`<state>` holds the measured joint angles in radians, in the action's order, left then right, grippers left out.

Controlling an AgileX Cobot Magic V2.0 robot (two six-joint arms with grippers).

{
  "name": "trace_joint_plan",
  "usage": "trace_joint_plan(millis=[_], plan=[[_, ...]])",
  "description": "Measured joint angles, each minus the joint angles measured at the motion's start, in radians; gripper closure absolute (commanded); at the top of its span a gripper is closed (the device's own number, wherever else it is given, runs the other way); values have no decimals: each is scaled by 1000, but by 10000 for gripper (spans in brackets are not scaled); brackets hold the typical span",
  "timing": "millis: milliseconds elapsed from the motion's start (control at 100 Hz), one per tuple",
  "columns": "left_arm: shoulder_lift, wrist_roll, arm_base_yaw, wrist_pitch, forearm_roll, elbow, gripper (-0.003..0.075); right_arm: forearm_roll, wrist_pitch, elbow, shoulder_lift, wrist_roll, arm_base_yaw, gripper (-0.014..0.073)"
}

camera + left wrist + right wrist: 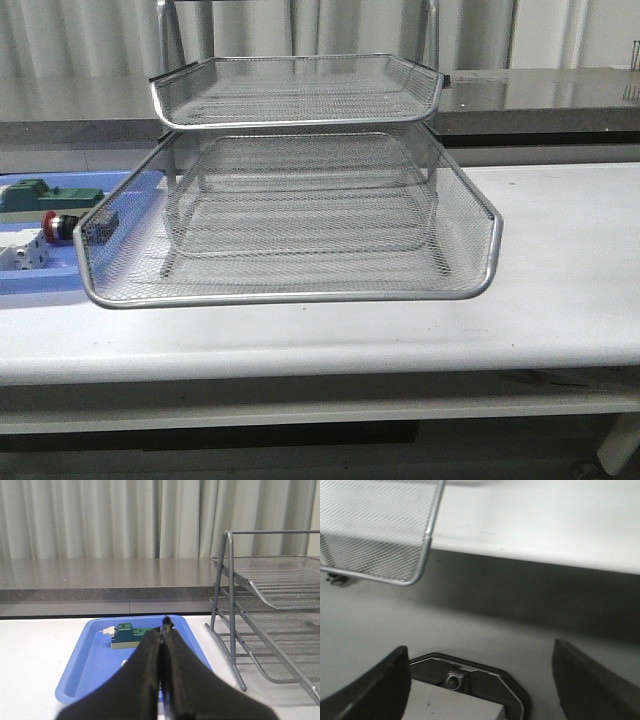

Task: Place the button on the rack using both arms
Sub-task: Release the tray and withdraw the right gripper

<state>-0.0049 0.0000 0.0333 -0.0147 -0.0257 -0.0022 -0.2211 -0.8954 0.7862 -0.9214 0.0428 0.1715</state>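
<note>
At the nine o'clock edge of the white bench (560, 250), the small red-headed push button (57, 226) is seen lying in the flat blue plastic tray (40, 285), just beside the two-tier silver wire-mesh rack (290, 215). Nothing is held: the left end effector (163, 645) is closed and empty above the tray, the right end effector (480, 680) is spread wide. The pick-up is judged not yet begun; opening and lowering onto the button would be required next.

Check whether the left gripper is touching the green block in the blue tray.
Apart. The left wrist view shows the shut left gripper raised above the blue tray, with the green block lying farther back.
</note>
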Motion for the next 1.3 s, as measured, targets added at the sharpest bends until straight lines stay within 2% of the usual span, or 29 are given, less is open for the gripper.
trace_joint_plan(millis=[120,240,650,770,1040,1300], plan=[[0,0,0,0,0,0,741,135,-61,51,71,-76,0,11],[0,0,0,0,0,0,741,203,-101,69,150,-107,0,11],[0,0,0,0,0,0,741,234,-181,71,357,-143,0,30],[0,0,0,0,0,0,741,236,-200,71,361,-143,0,161],[0,0,0,0,0,0,741,236,-206,71,361,-143,0,664],[0,0,0,0,0,0,741,236,-206,71,361,-143,0,662]])
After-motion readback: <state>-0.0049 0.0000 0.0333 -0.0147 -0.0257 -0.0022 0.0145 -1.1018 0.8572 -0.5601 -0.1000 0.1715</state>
